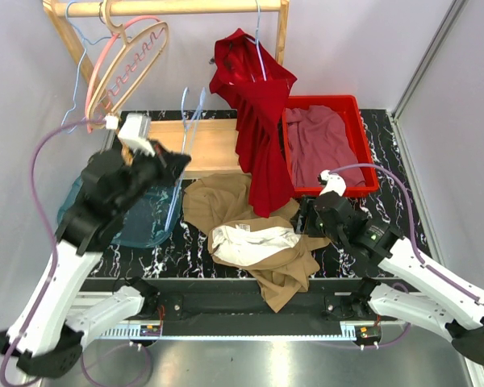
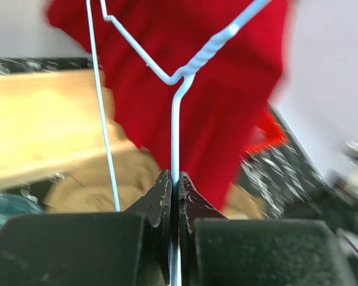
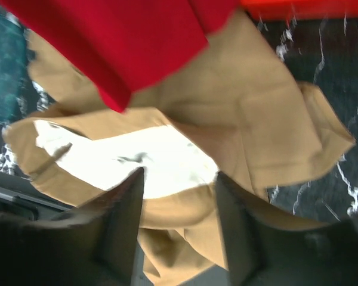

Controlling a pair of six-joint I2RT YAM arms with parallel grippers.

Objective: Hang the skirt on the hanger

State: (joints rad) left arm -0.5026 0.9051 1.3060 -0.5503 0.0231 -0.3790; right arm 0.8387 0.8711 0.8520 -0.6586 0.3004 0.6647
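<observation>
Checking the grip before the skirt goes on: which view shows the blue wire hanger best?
Left wrist: the blue wire hanger runs straight into the shut left hand, clamped. Top external shows it thin and faint beside the red garment; right wrist misses it entirely.

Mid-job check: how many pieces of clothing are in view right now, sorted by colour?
Red: 1, the dress, hanging up
Tan: 1, the skirt, lying crumpled
Mauve: 1, the garment in the bin
Total: 3
</observation>
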